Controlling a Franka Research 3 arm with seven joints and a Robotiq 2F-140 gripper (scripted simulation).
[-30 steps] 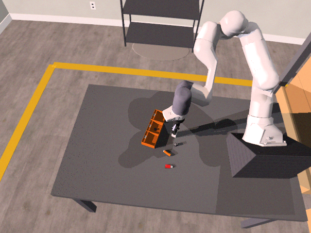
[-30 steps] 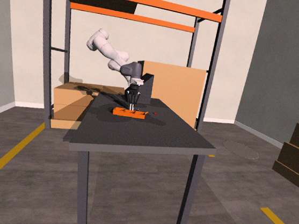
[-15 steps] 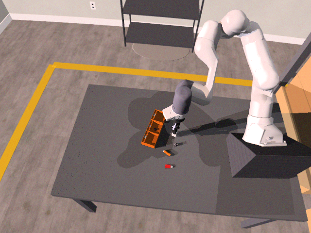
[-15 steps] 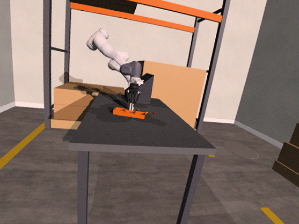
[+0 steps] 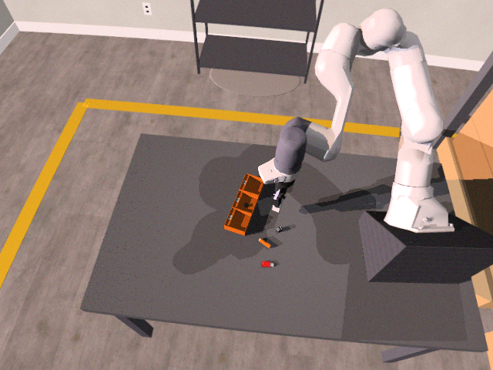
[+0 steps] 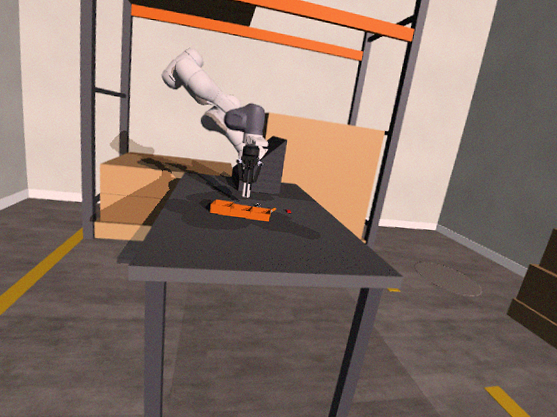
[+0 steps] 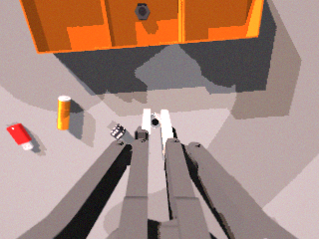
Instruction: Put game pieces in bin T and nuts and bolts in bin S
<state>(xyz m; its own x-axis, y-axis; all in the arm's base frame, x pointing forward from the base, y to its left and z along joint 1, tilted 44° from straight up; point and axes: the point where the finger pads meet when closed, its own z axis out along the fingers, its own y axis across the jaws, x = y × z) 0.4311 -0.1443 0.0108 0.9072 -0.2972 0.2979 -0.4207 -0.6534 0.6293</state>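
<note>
My gripper (image 5: pixel 276 208) (image 6: pixel 245 195) (image 7: pixel 155 119) is shut on a small pale nut (image 7: pixel 155 121), whose dark hole shows between the fingertips in the wrist view. It holds the nut above the table, beside the long side of the orange three-compartment bin block (image 5: pixel 236 230) (image 6: pixel 256 217) (image 7: pixel 75 50). A dark hexagonal bolt or nut (image 5: pixel 246 205) (image 7: pixel 143 11) lies in the middle compartment. The letters on the bins cannot be read. A black-and-white die (image 5: pixel 279 229) (image 6: pixel 257 204) (image 7: pixel 118 131) lies on the table near the gripper.
An orange cylinder with a pale end (image 5: pixel 264 243) (image 7: pixel 64 115) lies near the bin block's end. A red USB stick (image 5: pixel 266 264) (image 6: pixel 287 211) (image 7: pixel 19 133) lies farther out. The dark robot pedestal (image 5: pixel 434 263) stands at the right in the top view.
</note>
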